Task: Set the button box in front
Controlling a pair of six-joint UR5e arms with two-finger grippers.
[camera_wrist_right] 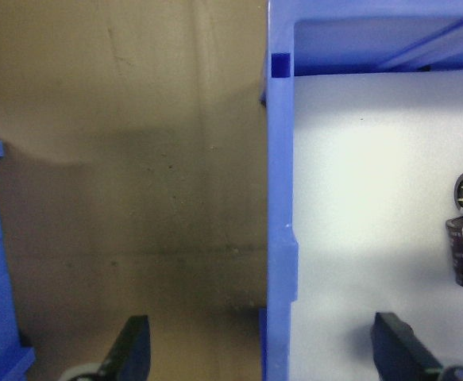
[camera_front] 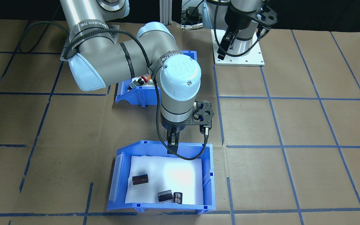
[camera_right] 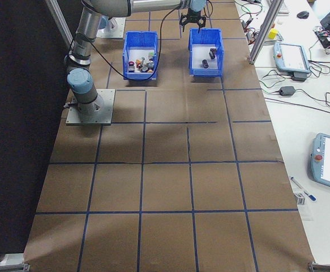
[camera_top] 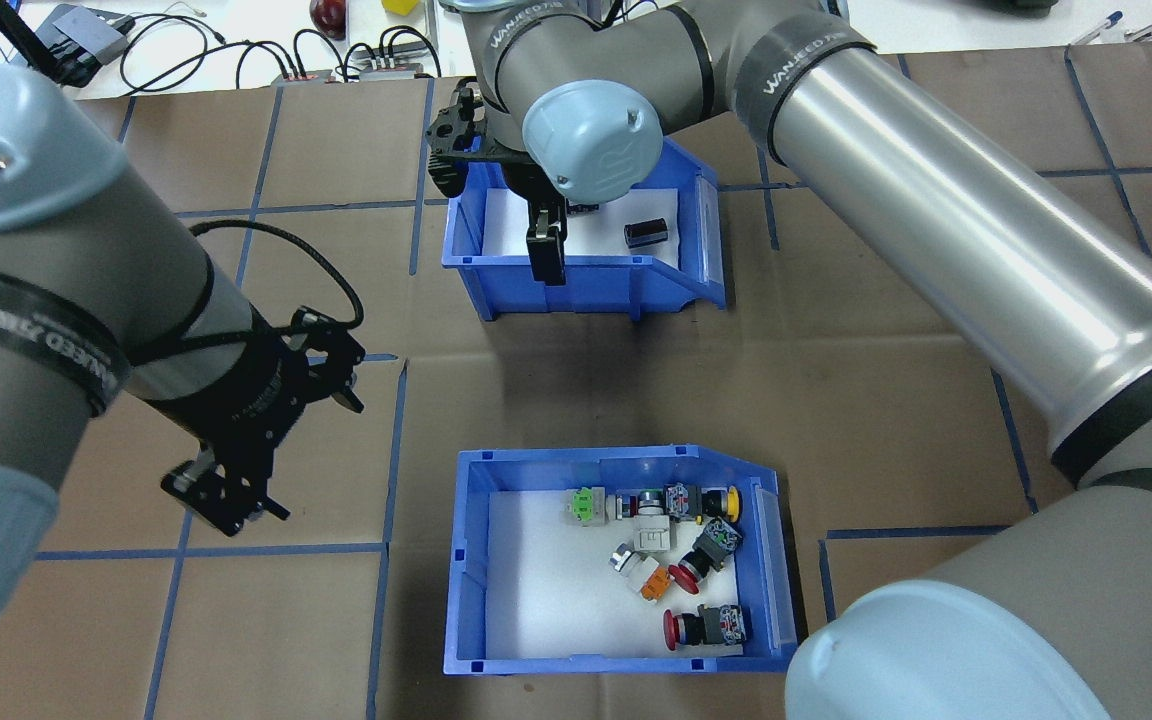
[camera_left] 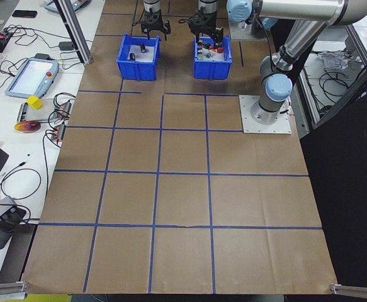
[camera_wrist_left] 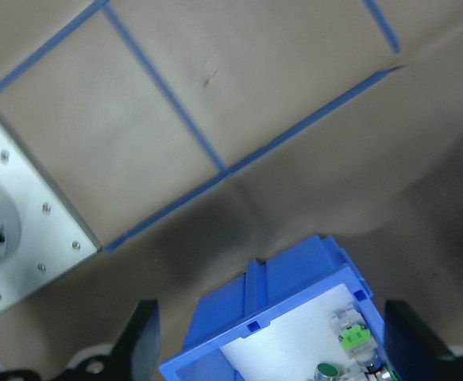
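Two blue bins sit on the brown paper table (camera_top: pixel 836 400), well apart, with a bare strip of paper between them. The button box (camera_top: pixel 466 560) is the one nearer the robot's base. It has a white foam liner, and its small push buttons in red, orange, yellow and green (camera_top: pixel 676 545) are bunched toward one side, so about half of the foam is bare. One end wall of the box has a low, cut-down lip. The other bin (camera_front: pixel 209 175) lies farther out and holds three black cylinders (camera_front: pixel 140 179) on white foam. The right gripper (camera_front: pixel 172 149) hangs just over that far bin's near wall. In the right wrist view its fingers (camera_wrist_right: pixel 132 349) are spread wide, one on each side of the blue wall, and they hold nothing. The left gripper (camera_top: pixel 226 470) hangs above bare paper beside the button box and does not touch it. In the left wrist view its fingers (camera_wrist_left: pixel 144 341) are wide apart, with a corner of the button box below them. Blue tape lines (camera_top: pixel 396 420) cross the paper around both bins. Bare paper lies on every side of the button box.
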